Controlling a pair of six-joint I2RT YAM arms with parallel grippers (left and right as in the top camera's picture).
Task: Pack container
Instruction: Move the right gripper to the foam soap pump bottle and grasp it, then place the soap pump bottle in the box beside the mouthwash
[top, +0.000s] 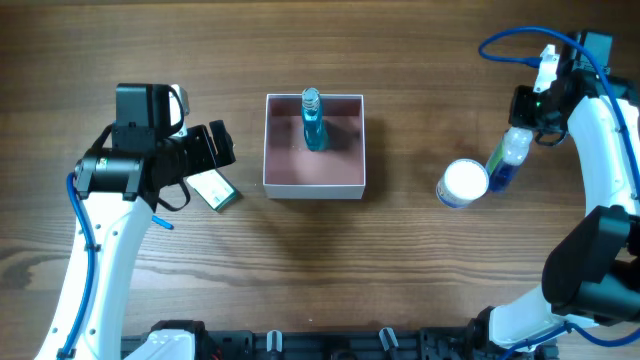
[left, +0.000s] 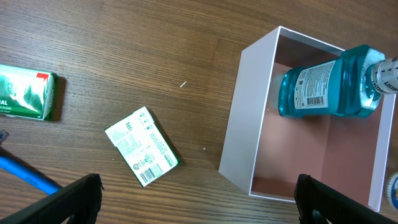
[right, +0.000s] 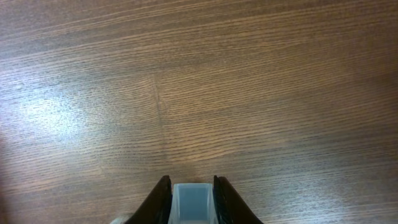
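The container (top: 314, 184), a square white-walled box with a pink inside, sits mid-table and holds a teal mouthwash bottle (top: 314, 128); both show in the left wrist view, the container (left: 239, 134) and the bottle (left: 326, 90). My left gripper (top: 215, 148) is open and empty, left of the container, above a green-and-white packet (top: 214, 189) that also shows in the left wrist view (left: 142, 146). My right gripper (top: 525, 125) is shut on the clear cap (right: 193, 202) of a blue bottle (top: 507, 160) at the far right.
A round white-lidded jar (top: 463, 183) stands just left of the blue bottle. A green box (left: 26, 95) lies on the wood left of the packet in the left wrist view. Bare wood lies between the container and the jar.
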